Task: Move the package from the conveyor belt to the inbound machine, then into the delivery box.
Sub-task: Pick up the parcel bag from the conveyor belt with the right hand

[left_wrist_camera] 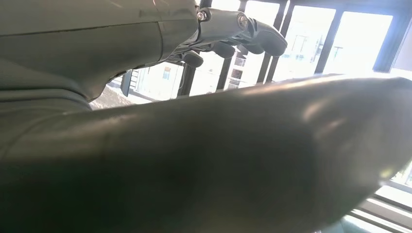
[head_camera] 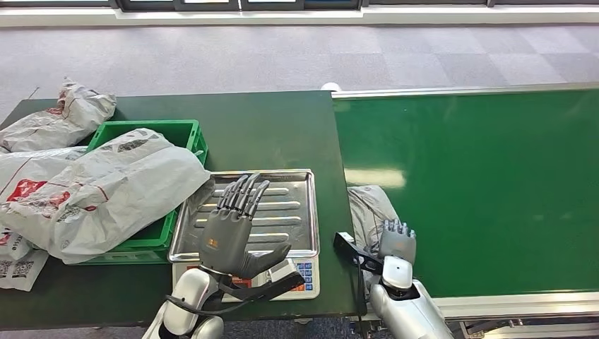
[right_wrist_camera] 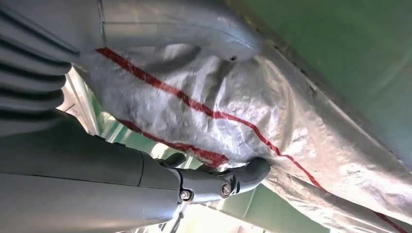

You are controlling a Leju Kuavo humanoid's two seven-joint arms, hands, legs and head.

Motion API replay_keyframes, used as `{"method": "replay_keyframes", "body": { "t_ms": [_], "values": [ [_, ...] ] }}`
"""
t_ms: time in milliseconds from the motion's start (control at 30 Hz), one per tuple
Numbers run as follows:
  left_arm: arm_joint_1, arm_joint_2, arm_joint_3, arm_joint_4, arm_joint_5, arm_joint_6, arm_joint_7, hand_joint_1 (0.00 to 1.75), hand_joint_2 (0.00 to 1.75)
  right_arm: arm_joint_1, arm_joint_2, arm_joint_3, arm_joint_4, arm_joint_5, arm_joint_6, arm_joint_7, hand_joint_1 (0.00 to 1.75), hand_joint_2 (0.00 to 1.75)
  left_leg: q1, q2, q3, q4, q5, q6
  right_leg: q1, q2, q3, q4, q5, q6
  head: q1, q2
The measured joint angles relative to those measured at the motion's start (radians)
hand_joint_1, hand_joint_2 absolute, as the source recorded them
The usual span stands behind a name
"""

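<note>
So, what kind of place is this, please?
Probably a parcel sorting station: a green conveyor belt, a weighing scale with a steel tray, and grey mailer bags heaped over a green crate.

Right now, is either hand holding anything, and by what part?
Right hand grips the package at its near end, thumb over and fingers under. Left hand holds nothing.

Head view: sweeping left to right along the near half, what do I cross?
Grey packages piled on the green crate → metal tray of the scale, left robot hand open above it → right robot hand on the package → green conveyor belt.
</note>
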Motion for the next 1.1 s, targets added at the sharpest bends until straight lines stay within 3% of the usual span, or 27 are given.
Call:
{"method": "replay_keyframes", "body": {
  "t_ms": [67,133,167,200,300,533,1100],
  "values": [
    [0.000,0.000,0.000,0.000,0.002,0.002,0.000,0.00,0.00,0.001,0.000,0.000,0.000,0.004,-0.001,0.005,0.00,0.87,0.000,0.000,0.002,0.000,0.000,0.001,0.000,0.000,0.002,0.000,0.000,0.000,0.000,0.000],
    [0.001,0.000,0.000,0.000,0.004,0.005,0.000,0.00,0.00,0.004,-0.002,-0.003,0.000,-0.006,-0.010,-0.004,0.00,0.87,-0.001,-0.001,0.003,0.000,-0.001,0.002,0.000,-0.001,0.004,-0.001,-0.001,0.001,0.000,0.000],
    [0.002,0.001,0.000,0.000,0.004,0.007,0.000,0.00,0.00,0.007,-0.003,-0.007,0.000,-0.014,-0.020,-0.014,0.01,1.31,-0.001,-0.001,0.003,0.000,-0.001,0.002,-0.001,-0.001,0.004,-0.001,-0.001,0.001,0.000,0.000],
    [0.005,0.001,0.000,0.000,0.004,0.010,0.000,0.00,0.00,0.012,-0.004,-0.012,0.000,-0.020,-0.036,-0.024,0.45,1.75,-0.001,-0.002,0.003,0.000,-0.001,0.003,-0.001,-0.002,0.004,-0.001,-0.001,0.002,0.000,0.000],
    [0.015,0.005,0.000,-0.001,0.005,0.018,0.000,0.00,0.00,0.029,-0.004,-0.029,0.003,-0.035,-0.100,-0.057,1.75,1.75,-0.002,-0.004,0.002,0.000,-0.001,0.003,-0.002,-0.004,0.005,-0.001,-0.001,0.002,0.000,0.000],
    [0.042,0.009,0.001,-0.008,0.001,0.031,0.001,0.00,0.00,0.074,-0.003,-0.053,0.004,0.030,-0.282,-0.074,1.75,1.75,-0.002,-0.010,-0.004,0.000,-0.001,0.004,-0.002,-0.010,0.002,-0.001,-0.002,0.002,0.000,0.000],
    [0.062,0.010,0.002,-0.030,-0.017,0.032,0.003,0.00,0.00,0.113,0.007,-0.110,-0.035,0.096,-0.349,-0.097,1.75,1.75,-0.004,-0.011,-0.007,0.001,-0.001,0.004,-0.004,-0.011,-0.001,-0.001,-0.002,0.003,0.000,0.000]
  ]
}}
